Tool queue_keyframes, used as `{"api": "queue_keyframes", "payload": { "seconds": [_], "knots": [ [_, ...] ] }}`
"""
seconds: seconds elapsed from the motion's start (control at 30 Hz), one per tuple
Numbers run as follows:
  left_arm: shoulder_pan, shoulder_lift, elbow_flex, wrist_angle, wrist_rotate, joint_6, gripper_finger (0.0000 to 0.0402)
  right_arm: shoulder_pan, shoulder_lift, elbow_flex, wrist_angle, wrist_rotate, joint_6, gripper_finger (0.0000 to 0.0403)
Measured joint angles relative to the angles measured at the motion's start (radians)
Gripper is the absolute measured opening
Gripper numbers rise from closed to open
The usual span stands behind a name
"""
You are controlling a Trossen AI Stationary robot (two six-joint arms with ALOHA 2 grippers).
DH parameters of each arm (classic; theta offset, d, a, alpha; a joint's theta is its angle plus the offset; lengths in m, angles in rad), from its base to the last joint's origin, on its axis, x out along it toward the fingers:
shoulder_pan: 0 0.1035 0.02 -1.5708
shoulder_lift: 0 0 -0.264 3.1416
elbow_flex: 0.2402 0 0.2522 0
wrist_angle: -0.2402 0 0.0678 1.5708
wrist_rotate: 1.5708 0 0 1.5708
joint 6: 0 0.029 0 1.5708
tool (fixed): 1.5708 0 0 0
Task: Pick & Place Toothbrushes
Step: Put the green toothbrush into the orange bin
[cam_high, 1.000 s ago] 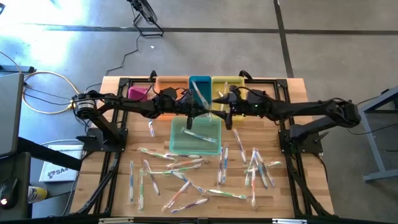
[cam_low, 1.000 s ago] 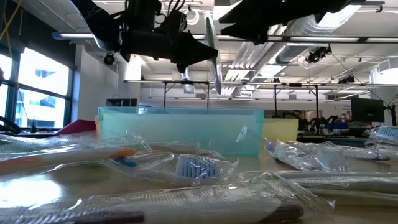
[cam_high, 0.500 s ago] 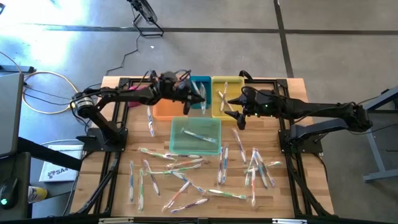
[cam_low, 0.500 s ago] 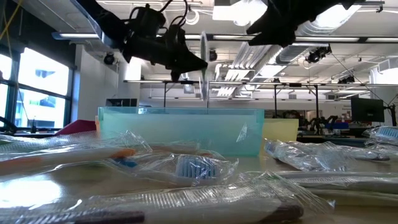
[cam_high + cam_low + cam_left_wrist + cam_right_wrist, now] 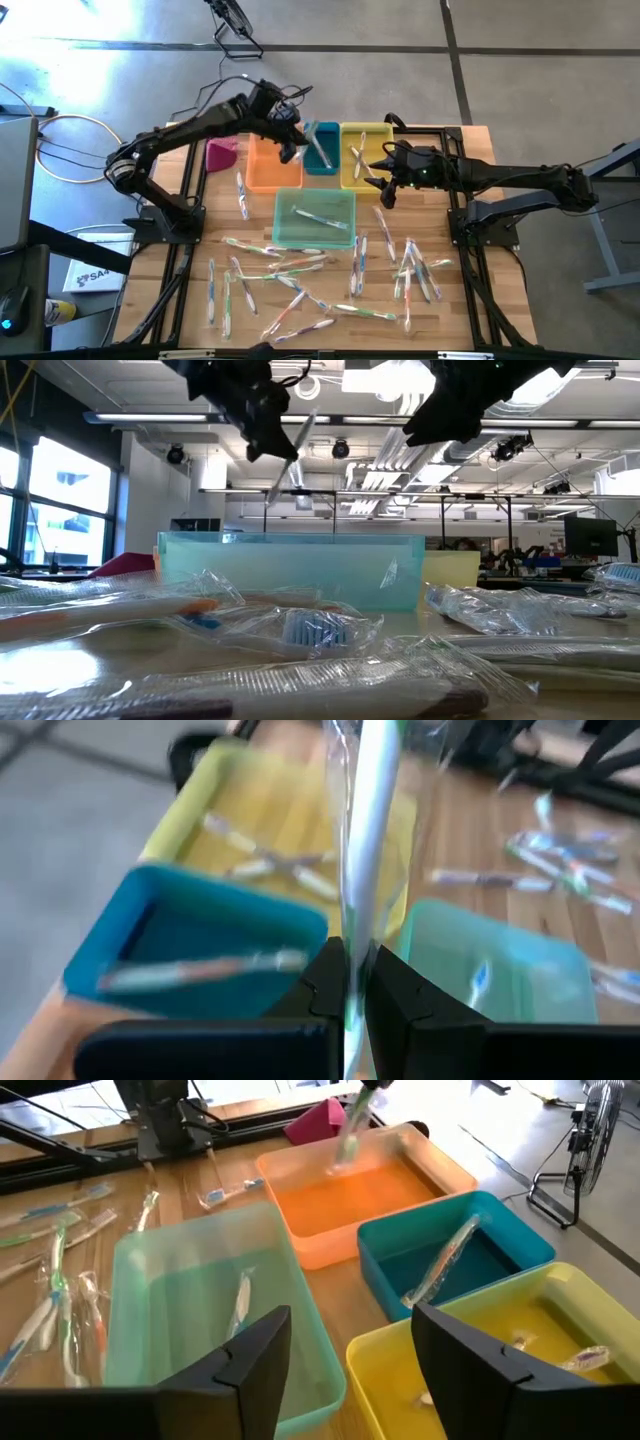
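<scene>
One toothbrush (image 5: 365, 850), seemingly wrapped, head cropped.

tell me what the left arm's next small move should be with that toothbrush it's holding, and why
Probably lower and open over a bin. The left gripper is shut on a wrapped toothbrush, held in the air above the row of bins, about between the orange bin and the blue bin. It is not yet in either, so a short descent before letting go seems right.

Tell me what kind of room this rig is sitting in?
Probably an industrial-style lab or workshop: exposed ducts and strip lights overhead, a bare concrete floor around the wooden table, and more metal benches with monitors in the background.
</scene>
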Motion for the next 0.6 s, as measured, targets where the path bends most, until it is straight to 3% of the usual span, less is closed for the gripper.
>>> {"api": "queue_keyframes", "payload": {
  "seconds": [0.3, 0.6],
  "knots": [
    [0.038, 0.000, 0.038, -0.111, -0.129, 0.059, 0.0019, 0.000, 0.000, 0.000, 0.001, -0.005, 0.004, 0.0174],
    [0.135, -0.037, -0.147, -0.120, -0.100, 0.023, 0.0010, 0.000, 0.000, 0.000, 0.007, -0.009, 0.027, 0.0161]
  ]
}}
